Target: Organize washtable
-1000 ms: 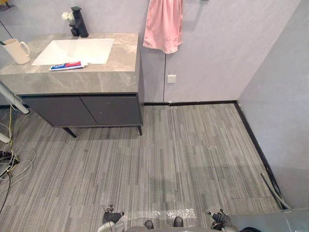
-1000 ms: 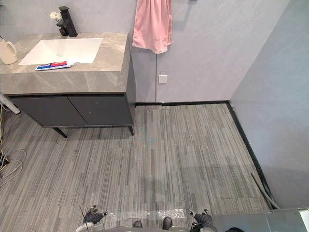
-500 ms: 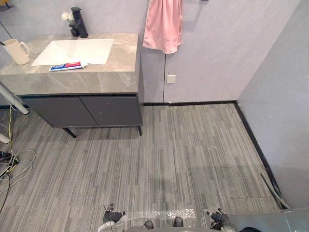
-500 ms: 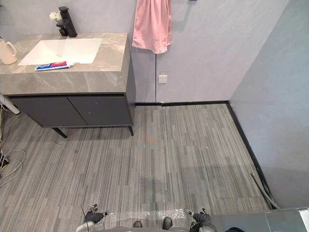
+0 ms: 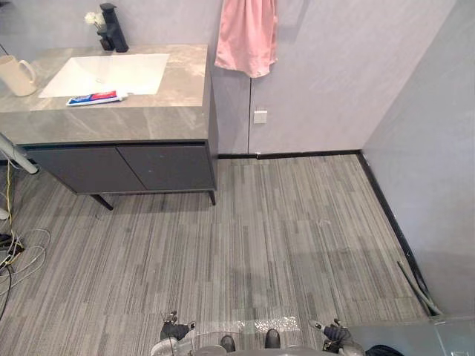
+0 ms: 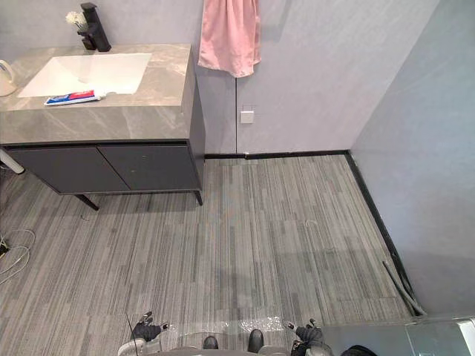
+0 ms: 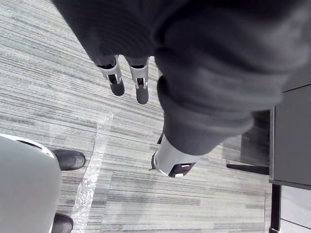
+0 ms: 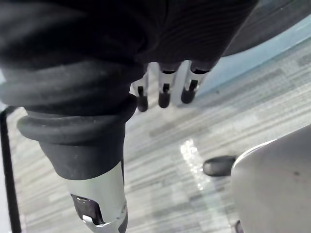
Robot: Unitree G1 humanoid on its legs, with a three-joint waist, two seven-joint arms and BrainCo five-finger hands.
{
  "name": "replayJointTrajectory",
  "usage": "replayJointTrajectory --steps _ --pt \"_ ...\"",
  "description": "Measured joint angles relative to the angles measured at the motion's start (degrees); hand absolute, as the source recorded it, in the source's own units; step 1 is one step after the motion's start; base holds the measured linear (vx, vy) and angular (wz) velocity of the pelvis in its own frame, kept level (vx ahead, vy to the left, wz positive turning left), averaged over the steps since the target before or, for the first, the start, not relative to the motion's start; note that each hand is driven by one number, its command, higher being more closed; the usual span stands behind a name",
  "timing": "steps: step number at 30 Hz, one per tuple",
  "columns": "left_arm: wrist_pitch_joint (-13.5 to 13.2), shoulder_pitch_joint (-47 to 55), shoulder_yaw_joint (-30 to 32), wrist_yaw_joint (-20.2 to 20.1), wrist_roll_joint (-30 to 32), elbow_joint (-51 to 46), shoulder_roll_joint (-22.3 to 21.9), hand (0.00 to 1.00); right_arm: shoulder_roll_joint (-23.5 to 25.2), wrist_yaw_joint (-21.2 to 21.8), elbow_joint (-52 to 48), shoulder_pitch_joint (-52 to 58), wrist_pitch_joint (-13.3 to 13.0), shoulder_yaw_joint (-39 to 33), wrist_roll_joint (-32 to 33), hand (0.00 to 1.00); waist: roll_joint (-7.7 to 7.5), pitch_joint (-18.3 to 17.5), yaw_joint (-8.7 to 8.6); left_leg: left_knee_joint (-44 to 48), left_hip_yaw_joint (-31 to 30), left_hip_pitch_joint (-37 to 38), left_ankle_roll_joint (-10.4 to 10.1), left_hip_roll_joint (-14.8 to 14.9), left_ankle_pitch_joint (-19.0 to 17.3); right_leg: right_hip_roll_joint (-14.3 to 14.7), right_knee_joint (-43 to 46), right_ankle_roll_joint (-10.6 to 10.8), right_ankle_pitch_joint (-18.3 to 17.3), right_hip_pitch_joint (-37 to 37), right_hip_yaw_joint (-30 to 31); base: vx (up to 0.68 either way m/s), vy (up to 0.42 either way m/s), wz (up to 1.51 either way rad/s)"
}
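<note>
Both arms are held low at the robot's sides, well apart from the washtable. The left hand is hung above the floor, fingers straight and relaxed, nothing grasped; the right hand is likewise released and empty. A toothpaste tube is laid on the counter just before the sink, a mug at its left
</note>
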Motion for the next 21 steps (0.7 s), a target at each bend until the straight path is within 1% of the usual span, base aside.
replayJointTrajectory --steps 1,3,4,5,6,7,8,9,10,11,12,13,14,15,16,17,18,19,20,21 --pt "0.18 -0.21 -0.02 -0.02 0.0 0.01 -0.01 0.0 0.25 0.0 -0.31 0.1 -0.03 -0.02 0.09 0.0 -0.1 0.06 -0.11 1.48 0.29 -0.7 -0.14 0.32 -1.05 0.09 0.03 0.09 -0.42 0.03 0.0 0.03 -0.029 -0.06" --pt "0.2 -0.92 -0.04 -0.08 0.01 -0.28 -0.09 0.0 0.26 0.05 -0.48 0.18 -0.05 -0.03 0.35 0.0 -0.18 0.67 0.09 7.39 0.74 -2.61 -0.45 1.41 -4.32 0.45 1.49 -0.19 -1.97 0.02 0.09 0.07 -0.039 -0.07" --pt "0.22 -0.99 -0.01 -0.08 0.07 -0.47 -0.16 0.0 0.34 0.04 -0.97 0.21 -0.08 -0.05 0.71 0.0 -0.05 1.04 0.07 10.47 0.79 -3.41 -1.02 2.15 -5.84 0.64 3.0 -0.39 -3.3 -0.06 0.28 0.09 -0.048 0.04" --pt "0.21 -1.09 0.04 -0.14 0.07 -0.81 -0.07 0.0 0.98 0.04 -2.02 0.57 -0.1 -0.06 0.8 0.0 -0.34 1.42 0.02 16.52 1.07 -5.34 -2.17 2.83 -7.31 0.56 5.3 -0.74 -5.11 -0.57 0.26 0.06 -0.044 0.06" --pt "0.25 -1.12 0.07 -0.15 0.06 -1.48 0.1 0.0 1.12 0.03 -2.58 0.9 -0.13 -0.09 0.81 0.0 -0.79 1.63 0.09 20.77 1.21 -6.96 -2.37 3.08 -7.51 0.24 6.57 -1.04 -6.02 -0.75 0.33 0.08 -0.076 -0.02" --pt "0.26 -1.01 0.25 -0.14 0.09 -3.18 0.0 0.0 1.5 0.03 -3.46 1.5 -0.22 -0.02 0.87 0.0 -1.11 2.07 0.45 30.32 1.46 -10.57 -2.35 3.98 -7.48 -0.15 9.36 -1.51 -7.94 -1.0 0.93 0.07 -0.07 -0.12" --pt "0.25 -0.83 0.77 -0.18 0.08 -3.83 -0.39 0.0 1.47 0.03 -4.0 1.8 -0.19 0.05 0.9 0.0 -0.75 2.17 0.63 35.08 1.6 -12.21 -2.36 4.85 -7.45 -0.04 10.5 -1.73 -9.11 -0.9 1.08 0.11 -0.055 -0.29" --pt "0.25 -0.46 1.45 -0.17 0.06 -4.81 -1.26 0.0 1.13 0.03 -5.45 2.68 -0.23 0.18 0.98 0.0 -0.01 2.37 1.17 44.96 1.88 -15.68 -2.41 7.01 -6.16 0.52 12.83 -2.37 -11.32 -0.37 1.84 0.11 -0.004 -0.28" --pt "0.25 -0.43 1.56 -0.18 0.04 -5.22 -1.39 0.0 1.14 0.02 -5.88 2.91 -0.23 0.24 1.11 0.0 0.22 2.48 1.28 48.55 2.02 -17.18 -2.66 7.61 -4.53 0.49 13.55 -2.68 -12.05 0.05 2.29 0.17 0.037 -0.32" --pt "0.24 -0.38 1.56 -0.31 0.02 -6.04 -1.31 0.0 1.1 -0.02 -6.6 2.97 -0.21 0.72 1.51 0.0 0.08 2.52 1.57 52.63 2.31 -19.19 -2.74 8.09 -5.13 0.06 14.35 -2.99 -13.08 0.56 3.1 0.24 0.054 -0.29" --pt "0.18 0.03 1.53 -0.67 -0.03 -7.05 -1.41 0.0 0.99 -0.01 -6.9 3.05 -0.2 1.18 1.96 0.0 0.09 2.56 1.51 53.81 2.69 -21.14 -2.74 8.72 -7.18 -0.58 14.77 -2.86 -14.02 1.26 4.12 0.26 0.068 -0.32" --pt "0.08 0.0 1.42 -0.99 -0.1 -7.24 -1.54 0.0 1.01 -0.02 -6.89 3.0 -0.17 1.17 2.0 0.0 0.06 2.56 1.58 52.93 2.67 -22.75 -2.29 8.77 -8.6 -1.24 14.75 -2.72 -14.48 1.55 4.75 0.37 0.134 -0.39" --pt "-0.19 -0.11 0.97 -1.16 -0.16 -7.45 -1.42 0.0 1.11 -0.01 -6.89 2.92 -0.12 1.16 2.01 0.0 -0.19 2.63 1.76 48.87 2.76 -25.02 -2.37 8.4 -9.39 -2.86 14.49 -1.88 -14.63 2.15 5.44 0.31 0.153 -0.34" --pt "-0.19 -0.12 0.83 -1.17 -0.16 -7.86 -1.35 0.0 1.18 -0.01 -6.9 2.92 -0.09 1.16 2.01 0.0 -0.33 2.59 1.84 46.62 2.76 -25.8 -2.39 8.1 -9.38 -3.56 14.4 -1.34 -15.04 2.34 5.93 0.4 0.216 -0.37" --pt "-0.25 -0.15 0.45 -1.17 -0.16 -8.09 -1.28 0.0 1.28 -0.03 -6.89 2.83 -0.04 1.12 1.99 0.0 -0.47 2.67 2.04 40.44 2.14 -26.7 -2.73 6.64 -9.1 -5.17 13.9 -0.33 -15.83 3.27 6.48 0.29 0.172 -0.26" --pt "-0.24 -0.16 0.14 -1.16 -0.15 -8.16 -1.23 0.0 1.3 -0.04 -6.86 2.85 -0.04 1.12 1.99 0.0 -0.57 2.61 2.12 36.22 1.32 -26.67 -3.24 6.1 -8.6 -6.05 13.59 0.22 -16.22 3.74 6.71 0.37 0.247 -0.34" --pt "-0.24 0.13 -0.64 -1.09 -0.19 -7.83 -1.3 0.0 0.73 0.01 -6.69 3.13 -0.07 1.14 1.97 0.0 0.28 2.13 2.38 26.61 -1.65 -25.43 -4.75 4.72 -6.48 -6.58 13.09 1.09 -16.85 4.22 7.24 0.39 0.316 -0.45" --pt "-0.46 0.36 -0.77 -1.09 -0.46 -7.69 -1.8 0.0 0.28 -0.01 -6.41 3.34 -0.01 1.16 1.94 0.0 0.81 1.56 3.06 24.53 -2.26 -25.3 -2.63 4.8 -2.4 -6.82 13.26 2.33 -17.73 4.34 8.19 0.5 0.414 -0.62" --pt "-0.43 0.06 -0.75 -1.18 -0.52 -7.79 -1.21 0.0 0.66 0.0 -6.5 2.99 0.15 1.15 1.92 0.0 -0.11 0.89 3.19 25.29 -1.38 -25.05 -0.42 3.45 -2.47 -8.14 14.75 2.57 -17.86 4.05 8.55 0.44 0.364 -0.51" --pt "-0.4 0.08 -0.67 -1.19 -0.52 -7.77 -0.75 0.0 1.31 0.02 -6.93 3.07 0.12 1.31 1.9 0.0 -0.96 0.57 3.14 24.95 -0.42 -24.6 -0.03 2.92 -2.95 -8.89 16.67 2.56 -17.84 3.11 8.61 0.57 0.391 -0.49"
